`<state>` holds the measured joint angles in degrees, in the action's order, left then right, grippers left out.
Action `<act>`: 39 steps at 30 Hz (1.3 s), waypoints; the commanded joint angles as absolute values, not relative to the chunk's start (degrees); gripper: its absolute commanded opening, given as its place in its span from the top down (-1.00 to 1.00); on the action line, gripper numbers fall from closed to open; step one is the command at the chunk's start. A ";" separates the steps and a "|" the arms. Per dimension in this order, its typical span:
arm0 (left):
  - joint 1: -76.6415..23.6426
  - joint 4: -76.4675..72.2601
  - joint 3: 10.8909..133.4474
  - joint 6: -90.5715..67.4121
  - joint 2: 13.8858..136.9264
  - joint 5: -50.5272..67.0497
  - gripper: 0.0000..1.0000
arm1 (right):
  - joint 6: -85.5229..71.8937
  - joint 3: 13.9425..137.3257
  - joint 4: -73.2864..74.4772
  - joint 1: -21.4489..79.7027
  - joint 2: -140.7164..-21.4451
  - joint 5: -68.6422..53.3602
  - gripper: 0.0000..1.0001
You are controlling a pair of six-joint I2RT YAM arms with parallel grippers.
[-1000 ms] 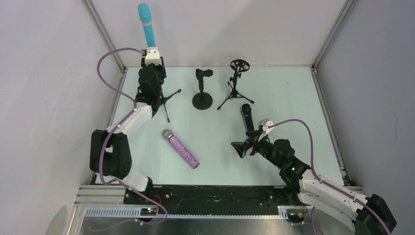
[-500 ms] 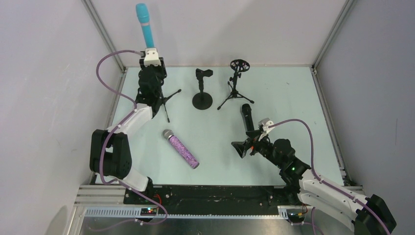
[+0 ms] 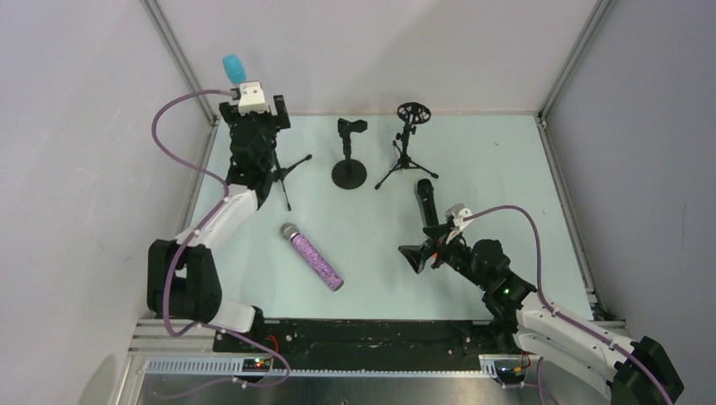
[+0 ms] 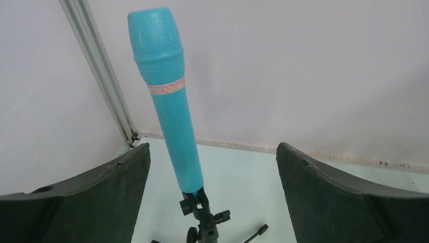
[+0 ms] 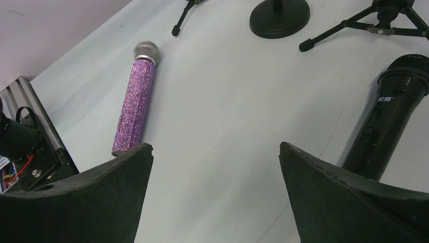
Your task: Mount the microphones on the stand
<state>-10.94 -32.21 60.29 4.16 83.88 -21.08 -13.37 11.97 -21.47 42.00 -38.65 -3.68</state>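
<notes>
One microphone up on a stand, two lying on the table
We see the turquoise microphone [image 4: 167,101] upright in the clip of its tripod stand [image 4: 202,220], between the wide-open jaws of the left gripper [image 4: 212,147], which do not touch it; the right gripper [image 5: 216,147] is spread empty too. The purple glitter microphone [image 5: 134,98] and black microphone [image 5: 387,121] lie flat. We judge them light and rigid, the black one smoother; we would grasp each mid-barrel, clear of the head

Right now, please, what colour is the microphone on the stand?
The microphone is turquoise, shown best in the left wrist view.
</notes>
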 commanded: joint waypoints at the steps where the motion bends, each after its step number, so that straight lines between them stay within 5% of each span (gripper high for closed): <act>1: -10.64 -35.34 59.09 5.17 77.76 -23.94 -0.97 | -12.65 11.68 -24.29 41.61 -38.13 -4.51 -0.99; 22: -11.20 -28.76 51.02 -1.27 62.63 -13.25 -0.99 | -12.06 12.68 -24.24 41.31 -39.47 -5.24 -0.99; 39: -17.59 -19.72 49.51 -4.70 66.12 4.79 -0.99 | -13.23 13.67 -22.65 41.08 -41.25 -4.92 -0.99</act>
